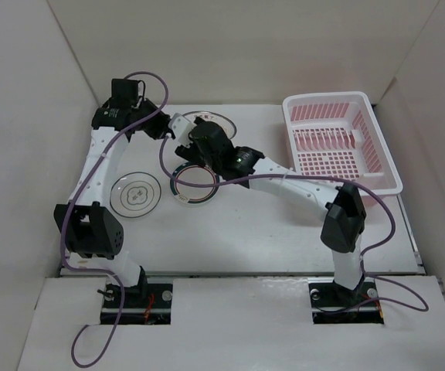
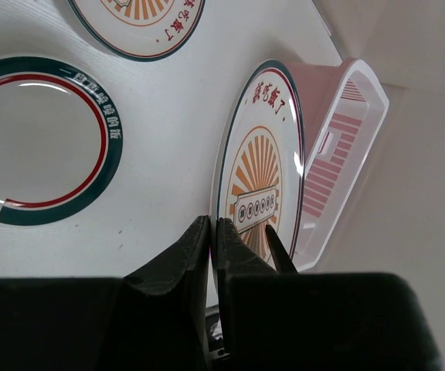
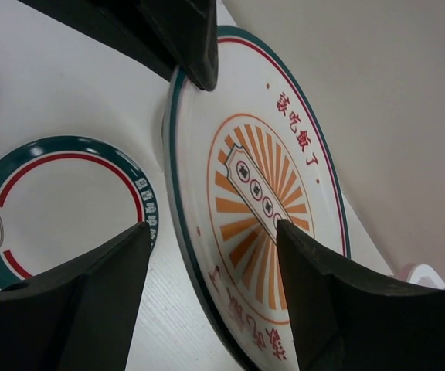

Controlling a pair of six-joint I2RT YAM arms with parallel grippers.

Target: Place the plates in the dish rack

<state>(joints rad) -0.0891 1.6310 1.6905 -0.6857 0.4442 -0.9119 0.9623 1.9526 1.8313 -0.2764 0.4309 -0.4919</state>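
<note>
Left gripper was pinched tight on the rim of the sunburst plate, holding it up on edge. Right gripper was spread, one finger either side of the opposite rim, not clamping yet. Dish rack sat off right, nearer that arm.

Left claw tight together, right claw (fingers wide apart) just opposite it.
</note>
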